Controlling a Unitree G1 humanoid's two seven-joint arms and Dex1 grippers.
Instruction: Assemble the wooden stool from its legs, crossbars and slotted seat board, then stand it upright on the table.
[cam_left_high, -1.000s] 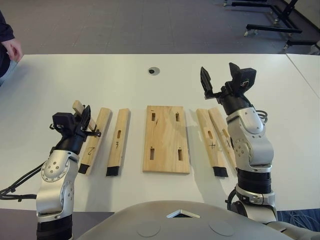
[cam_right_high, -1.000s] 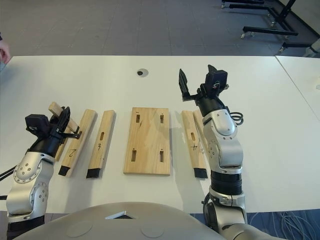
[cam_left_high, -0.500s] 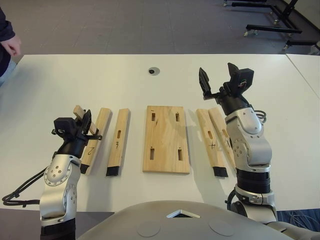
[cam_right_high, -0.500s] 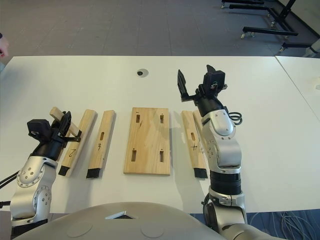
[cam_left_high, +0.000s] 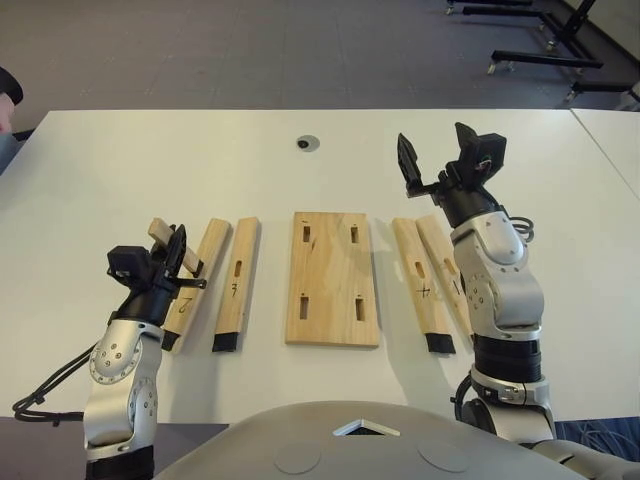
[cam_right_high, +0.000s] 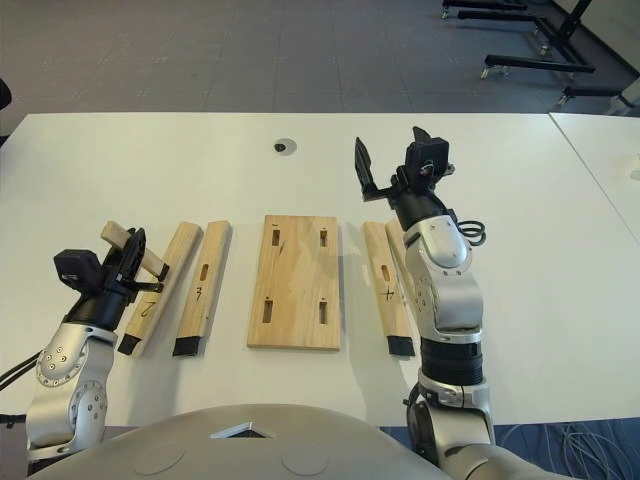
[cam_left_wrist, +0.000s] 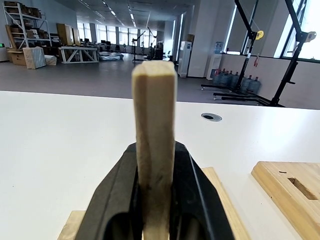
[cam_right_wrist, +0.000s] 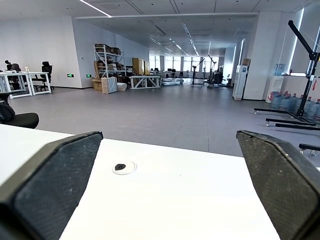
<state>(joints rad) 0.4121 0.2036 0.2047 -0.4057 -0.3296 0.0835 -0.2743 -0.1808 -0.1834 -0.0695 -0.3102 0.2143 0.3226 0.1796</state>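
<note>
Pale bare wood seat board (cam_left_high: 332, 277), smooth matt white table (cam_left_high: 150, 160)

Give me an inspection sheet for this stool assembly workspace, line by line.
Surface: white table, round grommet hole at its far middle.
Job's things: slotted wooden seat board flat at centre; left pair of black-tipped wooden legs beside it, right pair of legs opposite; short wooden crossbar in the left gripper.
Clutter: nothing seen.
Grippers: left shut on the crossbar; right gripper open, raised by the right pair of legs.
Cables: black cable off the left arm.
Surroundings: grey floor, black stand bases.
</note>
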